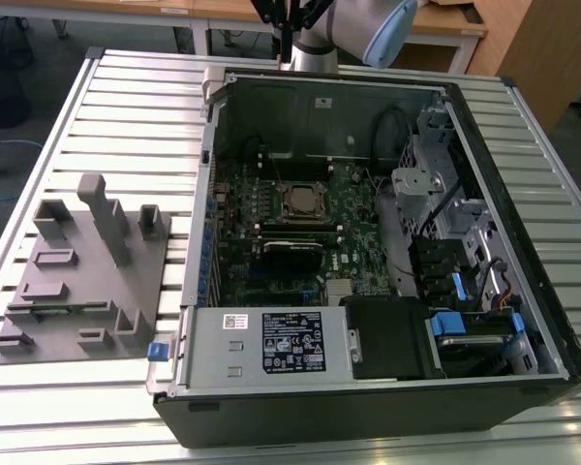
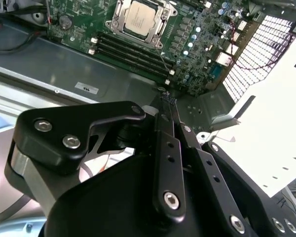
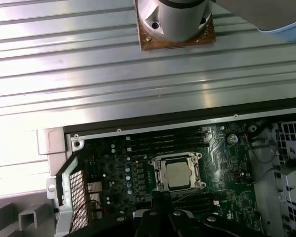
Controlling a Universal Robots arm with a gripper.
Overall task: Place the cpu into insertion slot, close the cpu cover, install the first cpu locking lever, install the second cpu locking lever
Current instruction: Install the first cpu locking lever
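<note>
The cpu (image 1: 302,201) (image 2: 138,17) (image 3: 176,174), a small square chip with a dull silver top, lies flat in its socket on the green motherboard inside the open computer case. The cpu cover (image 1: 302,186) (image 2: 133,37) (image 3: 177,159), a thin silvery frame, lies down around the chip. I cannot tell how the locking levers stand. My gripper (image 2: 165,97) (image 3: 155,197) hangs well above the board, over the case's far wall, apart from the socket. Its two black fingers (image 2: 168,148) are pressed together with nothing between them.
A silver power-supply box (image 1: 271,344) with a white label fills the case's near edge. Drive bays with blue tabs (image 1: 455,325) sit at the exterior view's right. A grey slotted fixture (image 1: 77,271) stands on the ribbed metal table (image 1: 126,107) at the exterior view's left.
</note>
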